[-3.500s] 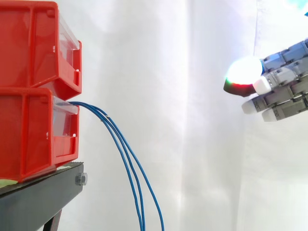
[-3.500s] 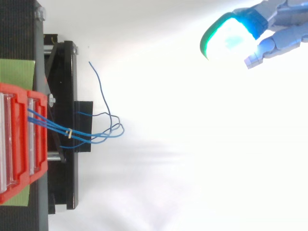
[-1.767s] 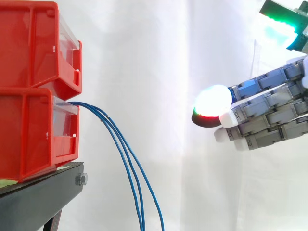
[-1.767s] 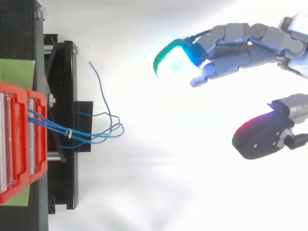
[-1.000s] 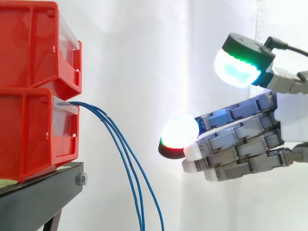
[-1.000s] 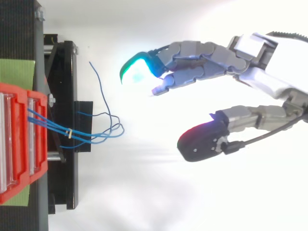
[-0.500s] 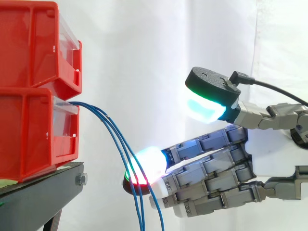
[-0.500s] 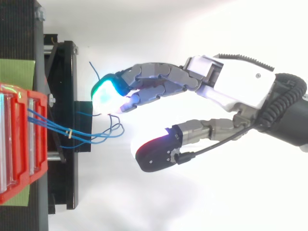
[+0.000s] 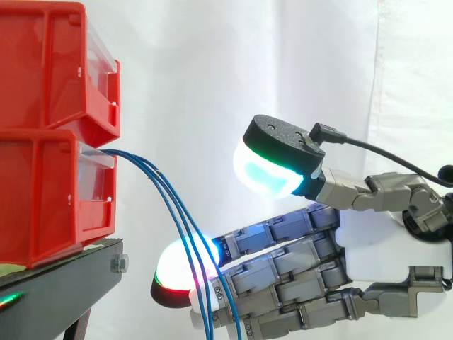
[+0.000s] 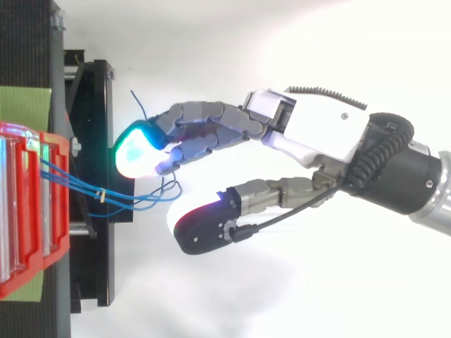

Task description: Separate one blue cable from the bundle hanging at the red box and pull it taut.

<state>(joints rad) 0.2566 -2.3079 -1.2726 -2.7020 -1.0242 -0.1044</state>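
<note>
Side view: two red bins are stacked at the left edge on a black stand [image 9: 64, 287], the upper bin [image 9: 53, 64] on the lower bin [image 9: 49, 198]. The blue cables [image 9: 178, 212] come out of the lower bin's front and droop in an arc to the bottom edge, left of centre. The hand [image 9: 382, 248] comes in from the right across the lower half. Its fingers [image 9: 283, 265] are stretched out flat toward the cables, not clenched, with nothing grasped. The cables cross right in front of the foremost glowing tip, and I can't tell if it's actually touching them. The thumb [image 9: 272, 159] sits up high, well apart from the fingers.

Top view: the bins are on the left edge. The cables [image 10: 141, 202] run from there over the stand [image 10: 91, 141] toward centre-left, with a small pale tie [image 10: 102, 195] round them. The fingers [image 10: 211, 120] reach over the upper strands. The thumb [image 10: 204, 225] sits just lower right of the loops, so the loose loops lie between the two. The hand [image 10: 317, 134] is spread, gripping nothing.
</note>
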